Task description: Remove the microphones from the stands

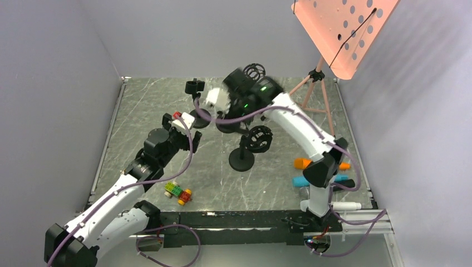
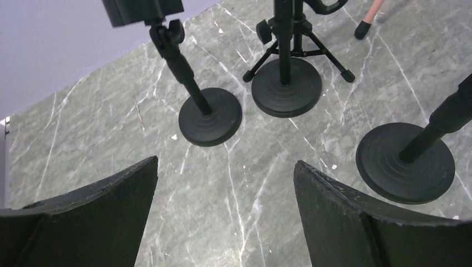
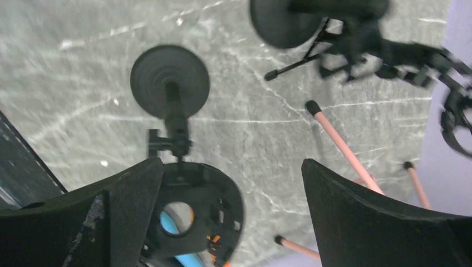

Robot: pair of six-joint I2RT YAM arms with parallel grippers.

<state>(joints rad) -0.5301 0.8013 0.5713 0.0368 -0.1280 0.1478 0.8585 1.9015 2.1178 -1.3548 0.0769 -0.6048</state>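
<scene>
Four black microphone stands are on the marble table. The left one has a clip (image 1: 195, 86), the far one a shock mount (image 1: 254, 70), and the near one a shock mount (image 1: 260, 139) on a round base (image 1: 241, 159). I see no microphone in any of them. In the right wrist view the near shock mount (image 3: 192, 211) has an empty ring and sits just by the left finger. My right gripper (image 1: 216, 100) (image 3: 232, 164) is open, above the stands. My left gripper (image 1: 181, 119) (image 2: 225, 161) is open and empty over bare table, facing the stand bases (image 2: 210, 114).
Orange (image 1: 303, 163), blue (image 1: 300, 182) and white (image 1: 348, 206) microphones lie at the right. A pink music stand (image 1: 342, 33) on a tripod (image 1: 317, 89) is at the back right. A toy brick car (image 1: 178, 192) lies front left. Grey walls enclose the table.
</scene>
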